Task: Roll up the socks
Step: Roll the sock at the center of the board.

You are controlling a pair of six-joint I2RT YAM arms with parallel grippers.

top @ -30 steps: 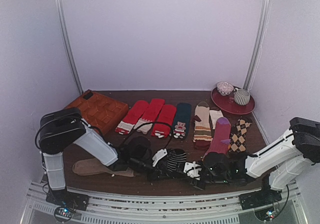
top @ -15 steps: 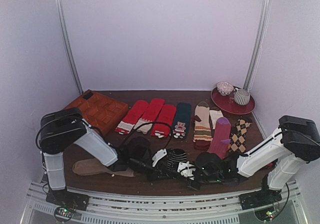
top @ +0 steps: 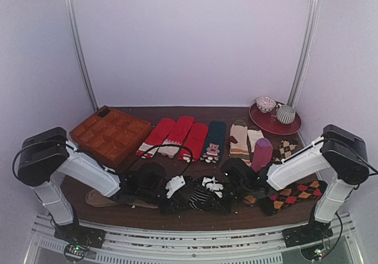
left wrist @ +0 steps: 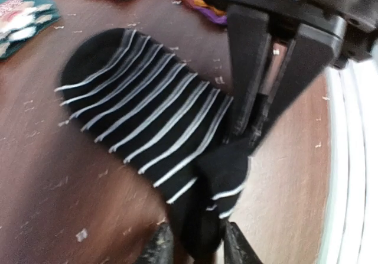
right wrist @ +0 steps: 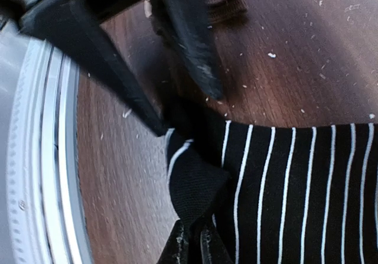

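Striped sock [top: 204, 195] flat on worktop [left wrist: 47, 175], lower centre overhead, cuff folded once; left fingers [left wrist: 159, 249] and right fingers [right wrist: 177, 249] both narrowed on that fold; roll barely started, I judge; next, turn evenly toward toe.

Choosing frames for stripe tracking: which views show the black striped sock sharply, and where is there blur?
Left wrist view: smeared throughout, striped sock stripes soft, right tool a dark blur. Right wrist view: stripes crisp, left tool streaked at upper left. Top view: evenly lit but soft; sock and tools merge into one dark mass.
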